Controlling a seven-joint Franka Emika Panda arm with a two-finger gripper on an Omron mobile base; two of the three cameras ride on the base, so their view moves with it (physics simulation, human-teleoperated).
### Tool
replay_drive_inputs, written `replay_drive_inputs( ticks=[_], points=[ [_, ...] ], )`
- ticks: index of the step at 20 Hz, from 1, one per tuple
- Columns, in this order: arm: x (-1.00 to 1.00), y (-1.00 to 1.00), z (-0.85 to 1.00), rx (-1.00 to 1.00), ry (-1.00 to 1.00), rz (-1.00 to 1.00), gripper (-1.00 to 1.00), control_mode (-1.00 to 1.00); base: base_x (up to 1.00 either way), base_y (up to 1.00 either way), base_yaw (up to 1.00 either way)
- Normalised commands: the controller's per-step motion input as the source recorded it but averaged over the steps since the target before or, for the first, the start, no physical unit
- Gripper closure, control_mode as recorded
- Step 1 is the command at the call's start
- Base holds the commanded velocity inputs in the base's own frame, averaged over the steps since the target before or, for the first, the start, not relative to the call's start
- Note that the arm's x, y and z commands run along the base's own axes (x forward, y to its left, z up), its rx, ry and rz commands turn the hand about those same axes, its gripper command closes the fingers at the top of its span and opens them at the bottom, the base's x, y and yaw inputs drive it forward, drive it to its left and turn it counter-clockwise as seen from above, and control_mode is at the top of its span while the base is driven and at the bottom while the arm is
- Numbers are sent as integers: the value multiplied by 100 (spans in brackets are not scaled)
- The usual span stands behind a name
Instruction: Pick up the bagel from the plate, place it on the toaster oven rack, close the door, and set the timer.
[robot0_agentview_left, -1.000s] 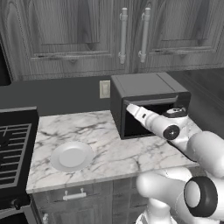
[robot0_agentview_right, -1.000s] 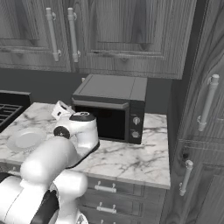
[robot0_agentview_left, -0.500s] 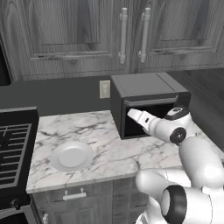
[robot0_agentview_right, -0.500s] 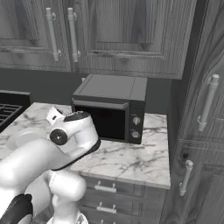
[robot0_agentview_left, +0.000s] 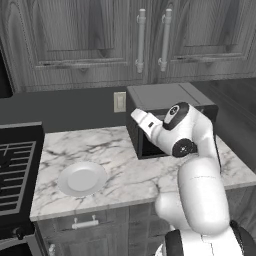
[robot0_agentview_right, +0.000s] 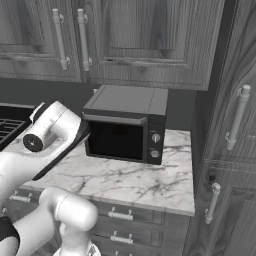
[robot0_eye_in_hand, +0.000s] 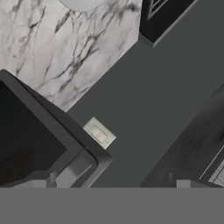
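White plate (robot0_agentview_left: 81, 179) on marble, left base view; oven knobs (robot0_agentview_right: 155, 145), right.

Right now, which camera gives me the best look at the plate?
The left base view: the whole plate lies unobstructed on the marble counter, left of the toaster oven. The hand view catches its lower rim at the top edge.

We found both base cameras behind the arm, sharing the boxy dark-grey countertop oven (robot0_agentview_left: 170, 120) (robot0_agentview_right: 127, 125); the hand camera sat close beside it (robot0_eye_in_hand: 39, 140).
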Motion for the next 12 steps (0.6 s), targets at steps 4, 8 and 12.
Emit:
replay_drive_inputs(
  ticks=[4,8,12],
  points=[
    [-13,24,100,13,2,0,-100,-100,0,0,0],
    [-29,14,100,18,0,0,-100,-100,0,0,0],
    [-38,15,100,18,-1,0,-100,-100,0,0,0]
  ],
)
